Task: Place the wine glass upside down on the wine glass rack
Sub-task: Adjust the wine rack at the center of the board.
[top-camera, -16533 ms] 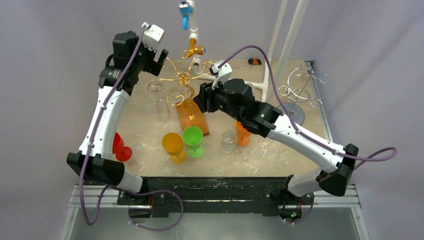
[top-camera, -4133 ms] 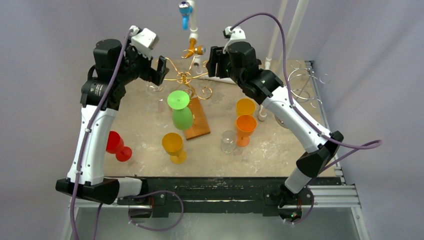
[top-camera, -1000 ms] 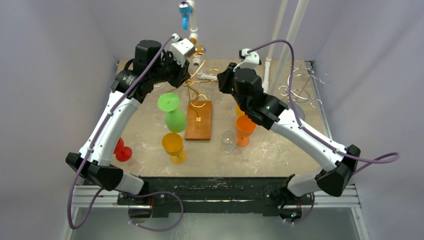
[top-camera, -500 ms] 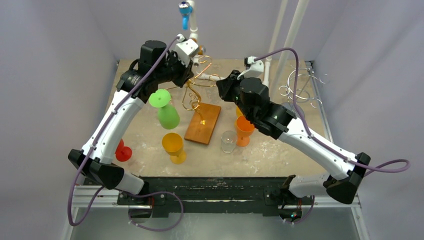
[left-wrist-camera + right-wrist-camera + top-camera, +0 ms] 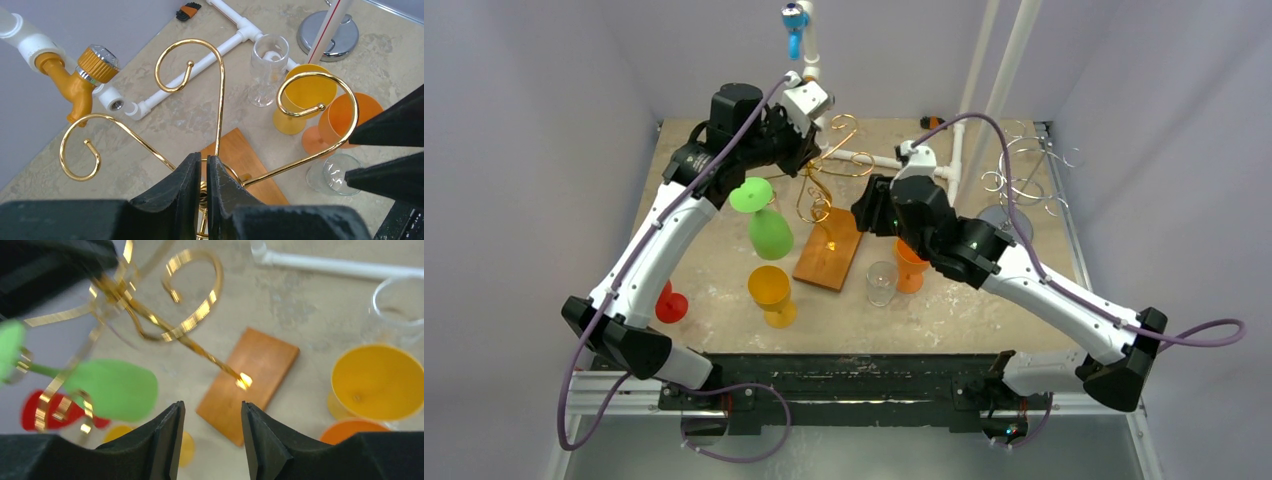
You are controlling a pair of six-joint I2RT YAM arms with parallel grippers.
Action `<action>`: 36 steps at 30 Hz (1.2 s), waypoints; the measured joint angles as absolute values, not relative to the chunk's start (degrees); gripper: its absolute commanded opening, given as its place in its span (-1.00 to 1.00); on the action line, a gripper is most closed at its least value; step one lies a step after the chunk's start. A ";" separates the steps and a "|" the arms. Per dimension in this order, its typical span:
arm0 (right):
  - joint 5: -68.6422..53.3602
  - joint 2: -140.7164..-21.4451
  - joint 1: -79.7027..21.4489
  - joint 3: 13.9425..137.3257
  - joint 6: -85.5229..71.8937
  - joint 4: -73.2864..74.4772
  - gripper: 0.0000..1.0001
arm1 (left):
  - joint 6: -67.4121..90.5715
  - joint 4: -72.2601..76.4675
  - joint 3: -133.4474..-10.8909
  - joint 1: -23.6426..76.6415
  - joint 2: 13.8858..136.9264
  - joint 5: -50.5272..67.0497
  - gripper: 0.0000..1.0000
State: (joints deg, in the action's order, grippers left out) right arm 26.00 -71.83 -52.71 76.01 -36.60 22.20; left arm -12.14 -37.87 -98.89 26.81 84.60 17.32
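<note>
Blur smears gold rack (image 5: 207, 312) and green glass (image 5: 112, 390) beyond right hand (image 5: 211, 412).

Green wine glass (image 5: 769, 234), gold rack (image 5: 221, 100), brown wooden base (image 5: 829, 260), red glass (image 5: 667, 303), orange glass (image 5: 330, 125).

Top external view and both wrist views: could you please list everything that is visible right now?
gold rack: one, gold wire on a wooden base, mid-table
green glass: one, green, hanging upside down on the gold rack's left side
yellow glasses: two, yellow, one front centre, one beside the orange glass
orange glass: one, orange, right of the wooden base
clear glasses: two, clear, one by the orange glass, one by the pipe
red glass: one, red, front left
silver rack: one, silver, far right
pipe: one, white, at the back
taps: two, one gold, one blue
left gripper: black, shut on the gold rack's centre
right gripper: black, open, above the wooden base
</note>
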 measured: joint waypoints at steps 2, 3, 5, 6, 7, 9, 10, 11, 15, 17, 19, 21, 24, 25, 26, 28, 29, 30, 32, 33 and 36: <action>25.50 -72.38 -53.41 74.63 -36.29 27.31 0.18 | -12.16 -37.58 -98.56 26.76 84.40 17.30 -0.75; 25.45 -72.79 -53.63 74.48 -36.01 29.78 0.20 | -12.16 -37.54 -98.48 26.76 84.31 17.30 -0.75; 25.41 -73.12 -53.69 74.48 -35.55 32.99 0.24 | -12.19 -37.23 -98.19 26.76 84.20 17.34 -0.74; 25.58 -73.03 -53.67 74.52 -35.27 34.37 0.25 | -12.19 -37.04 -98.06 26.79 84.14 17.37 -0.73; 25.74 -72.86 -53.63 74.91 -34.85 35.88 0.26 | -12.19 -36.91 -97.91 26.79 84.07 17.39 -0.71; 25.96 -72.71 -53.63 76.23 -34.13 37.85 0.29 | -12.19 -36.93 -97.84 26.76 83.92 17.56 -0.65; 26.00 -72.71 -53.63 77.38 -33.67 38.76 0.30 | -12.19 -36.93 -97.80 26.76 83.88 17.61 -0.62; 26.02 -72.71 -53.60 78.78 -33.19 39.53 0.32 | -12.16 -36.91 -97.73 26.76 83.85 17.78 -0.61; 26.26 -72.66 -53.58 84.97 -31.35 41.30 0.35 | -11.99 -36.16 -96.92 26.76 83.37 18.65 -0.53; 26.65 -72.69 -53.56 88.23 -30.39 41.63 0.37 | -11.60 -35.09 -95.92 26.76 82.85 19.38 -0.47; 27.31 -72.69 -53.45 90.50 -29.52 41.78 0.38 | -11.16 -33.93 -94.91 26.76 82.32 20.29 -0.36; 27.55 -72.86 -52.86 92.44 -28.67 41.95 0.38 | -10.41 -33.56 -94.74 26.76 82.26 21.12 -0.25; 27.49 -74.04 -51.11 94.98 -27.35 42.06 0.39 | -9.39 -33.71 -94.85 26.76 82.26 21.89 -0.20; 27.49 -74.67 -50.50 95.59 -27.00 42.02 0.39 | -8.99 -34.00 -95.09 26.76 82.28 22.09 -0.19; 27.42 -75.46 -49.78 96.18 -26.61 42.00 0.39 | -8.73 -34.22 -95.26 26.76 82.28 22.15 -0.18; 27.18 -77.17 -48.42 96.99 -25.82 41.91 0.39 | -8.32 -35.20 -95.98 26.76 82.28 22.35 -0.16; 26.92 -77.87 -47.94 97.19 -25.50 41.89 0.37 | -8.21 -35.46 -96.23 26.76 82.28 22.39 -0.16; 26.55 -78.76 -47.42 97.43 -25.19 41.87 0.36 | -8.08 -35.59 -96.40 26.76 82.28 22.41 -0.16; 25.82 -80.38 -46.68 97.97 -24.58 41.78 0.30 | -8.05 -35.77 -96.47 26.76 82.28 22.61 -0.16; 25.47 -81.14 -46.41 98.30 -24.34 41.74 0.24 | -8.08 -35.90 -96.47 26.76 82.28 22.55 -0.16; 24.23 -82.85 -46.17 99.15 -23.88 41.54 0.01 | -8.08 -36.51 -96.47 26.76 82.28 22.52 -0.16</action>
